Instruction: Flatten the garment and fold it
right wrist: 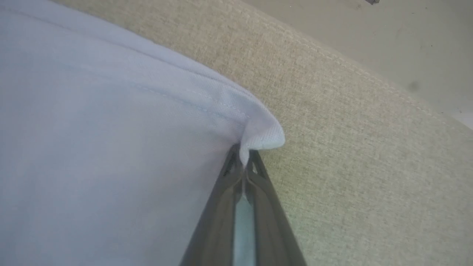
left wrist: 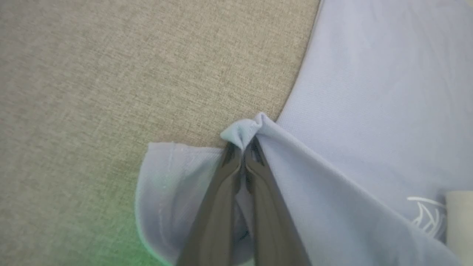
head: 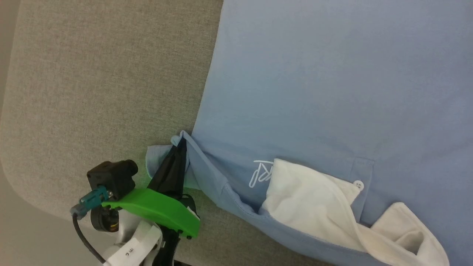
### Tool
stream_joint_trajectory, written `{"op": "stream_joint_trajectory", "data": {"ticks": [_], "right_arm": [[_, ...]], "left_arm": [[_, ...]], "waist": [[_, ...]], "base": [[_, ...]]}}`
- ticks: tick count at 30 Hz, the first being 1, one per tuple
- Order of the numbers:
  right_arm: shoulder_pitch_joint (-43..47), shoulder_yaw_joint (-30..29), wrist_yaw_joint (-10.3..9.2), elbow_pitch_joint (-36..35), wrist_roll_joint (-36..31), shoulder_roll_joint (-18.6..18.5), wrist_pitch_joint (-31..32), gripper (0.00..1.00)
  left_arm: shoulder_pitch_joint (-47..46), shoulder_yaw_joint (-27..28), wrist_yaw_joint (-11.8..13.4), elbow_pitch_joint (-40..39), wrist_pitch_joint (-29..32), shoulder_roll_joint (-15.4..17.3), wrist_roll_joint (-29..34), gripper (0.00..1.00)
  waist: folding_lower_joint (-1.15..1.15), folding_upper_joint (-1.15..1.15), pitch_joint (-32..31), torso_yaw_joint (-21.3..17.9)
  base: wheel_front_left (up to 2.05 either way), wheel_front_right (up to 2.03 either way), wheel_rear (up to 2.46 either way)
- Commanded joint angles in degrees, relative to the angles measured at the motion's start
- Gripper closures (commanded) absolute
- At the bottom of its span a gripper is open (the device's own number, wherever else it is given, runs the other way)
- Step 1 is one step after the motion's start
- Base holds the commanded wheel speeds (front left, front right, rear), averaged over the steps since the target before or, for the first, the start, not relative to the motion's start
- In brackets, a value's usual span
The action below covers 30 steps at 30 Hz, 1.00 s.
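The garment point(head: 325, 85) is a large light-blue top lying flat over a grey-beige fabric surface, with a white script logo point(head: 261, 173) and white collar point(head: 314, 203) near the lower edge. My left gripper point(head: 181, 143) is shut on a bunched corner of the garment point(left wrist: 369, 96), and the cloth puckers above its fingertips point(left wrist: 242, 149). A small flap of blue cloth lies beside the fingers. In the right wrist view my right gripper point(right wrist: 243, 154) is shut on a hemmed corner of the garment point(right wrist: 103, 147), the cloth folded over its tips.
The grey-beige upholstered surface point(head: 103, 88) extends left of the garment, and its rounded edge point(head: 14, 177) drops off at the lower left. A seam edge point(right wrist: 369, 77) of the surface runs toward pale floor point(right wrist: 388, 33) in the right wrist view.
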Motion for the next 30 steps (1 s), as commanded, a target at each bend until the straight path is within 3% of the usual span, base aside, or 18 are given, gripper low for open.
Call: {"op": "stream_joint_trajectory", "data": {"ticks": [1, 8, 17, 24, 30], "right_arm": [[3.0, -0.1, -0.06, 0.9, -0.7, 0.2, 0.4, 1.0], [2.2, -1.9, -0.06, 0.0, -0.6, 3.6, -5.5, 1.0], [6.0, -3.7, -0.06, 2.5, 2.3, 5.2, -14.6, 1.0], [17.8, -4.2, -0.06, -0.5, 8.0, 4.2, -17.1, 1.0], [32.8, -6.4, -0.06, -6.4, 10.8, 5.7, -18.8, 1.0]], "left_arm": [[-0.7, 0.1, 0.1, 1.8, 0.9, 0.5, -0.2, 1.0], [-1.9, 0.3, 0.1, 3.2, 1.8, 1.6, 0.3, 1.0], [-1.2, 1.1, 0.5, 4.8, 5.0, 4.4, 0.2, 1.0], [1.3, 1.9, 1.2, 5.4, 7.2, 5.9, -0.7, 1.0], [3.6, 2.4, 1.9, 6.2, 8.0, 6.5, -1.5, 1.0]], "waist": [[0.0, 0.0, -0.8, -0.7], [0.0, 0.0, -5.9, -3.4], [0.0, 0.0, -18.8, -10.2], [0.0, 0.0, -26.3, -15.7], [0.0, 0.0, -30.4, -18.9]], "base": [[0.0, 0.0, 0.0], [0.0, 0.0, 0.0], [0.0, 0.0, 0.0], [0.0, 0.0, 0.0], [0.0, 0.0, 0.0]]}}
